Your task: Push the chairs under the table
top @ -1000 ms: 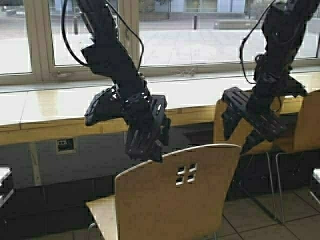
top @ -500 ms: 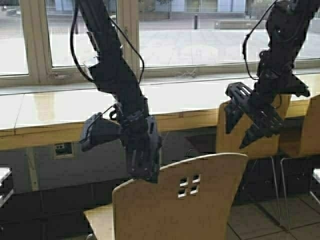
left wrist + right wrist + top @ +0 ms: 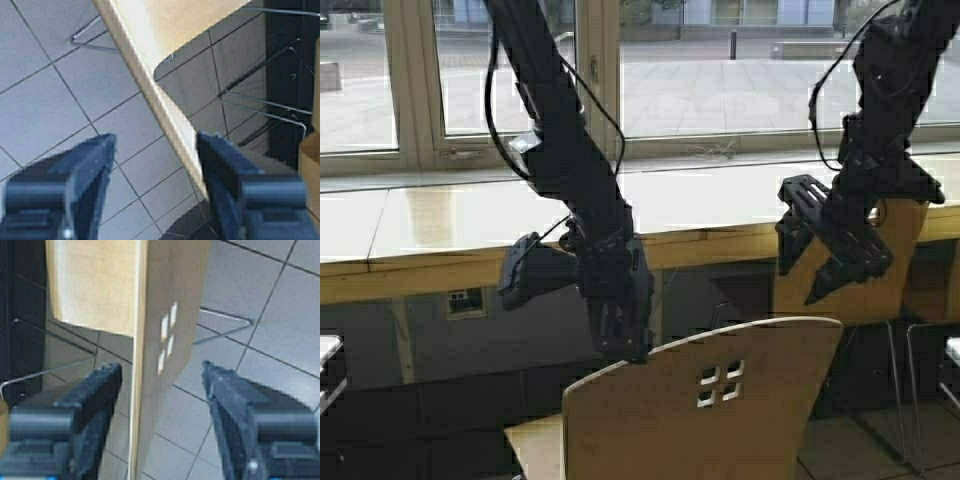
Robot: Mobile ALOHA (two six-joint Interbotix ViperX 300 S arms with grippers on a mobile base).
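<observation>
The near light tan bent-plywood chair [image 3: 705, 400] stands short of the long pale glossy counter [image 3: 450, 215], its backrest's top edge between the spread fingers [image 3: 85, 172] of the down-pointing left gripper [image 3: 620, 335], while the right gripper [image 3: 835, 270], fingers also apart, hangs angled downward over the backrest.

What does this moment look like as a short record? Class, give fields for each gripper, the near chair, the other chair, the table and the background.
left gripper: open, pointing down over the top edge of the near chair's backrest, which runs between its fingers
right gripper: open, held above the same backrest
near chair: not under the table, backrest toward the robot
far chair: at the table edge, behind the right gripper
table: long, below the windows
background: windows, tiled floor
</observation>
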